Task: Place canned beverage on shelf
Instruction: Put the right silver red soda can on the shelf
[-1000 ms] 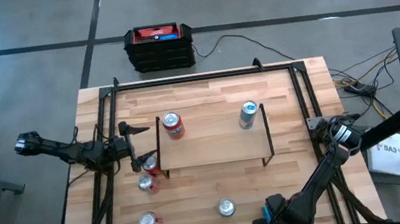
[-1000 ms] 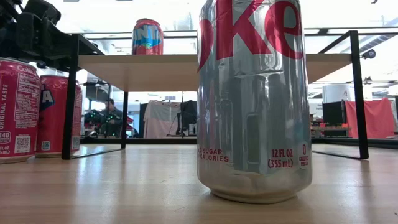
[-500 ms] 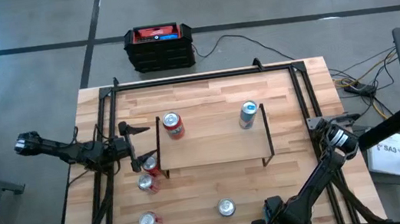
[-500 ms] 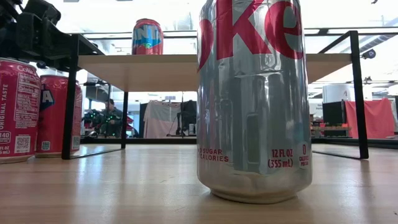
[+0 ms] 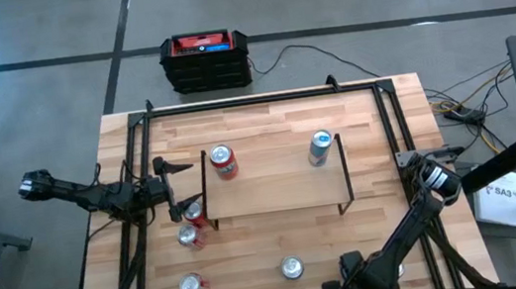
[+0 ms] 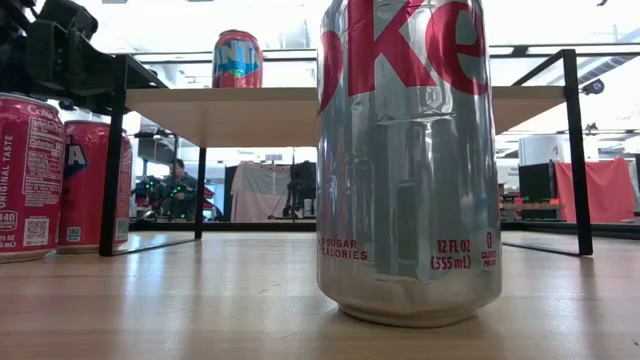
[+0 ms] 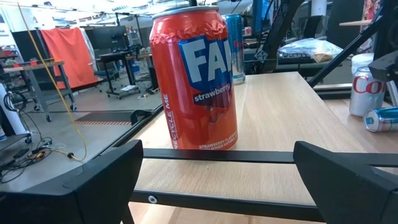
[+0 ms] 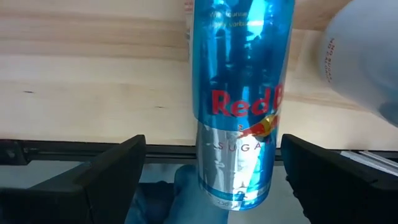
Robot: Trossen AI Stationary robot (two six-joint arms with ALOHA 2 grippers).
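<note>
The light-wood shelf (image 5: 278, 184) on black legs stands mid-table; it also shows in the low view (image 6: 250, 112). A red Fanta can (image 5: 222, 161) and a blue-silver Red Bull can (image 5: 319, 146) stand on it. My left gripper (image 5: 177, 188) is open at the shelf's left end. Its fingers stand wide apart, short of the Fanta can (image 7: 196, 78), and touch nothing. My right gripper is near the table's front edge, right of the middle. In its wrist view its open fingers stand on either side of a Red Bull can (image 8: 239, 93), apart from it.
Two red cans (image 5: 192, 223) stand on the table by the shelf's left legs. Another red can (image 5: 192, 286) and a silver Diet Coke can (image 5: 292, 268) stand near the front edge. A black-and-red box (image 5: 206, 59) sits on the floor beyond the table.
My right arm has shifted slightly near the table's front edge. The cans and my left gripper have kept still.
</note>
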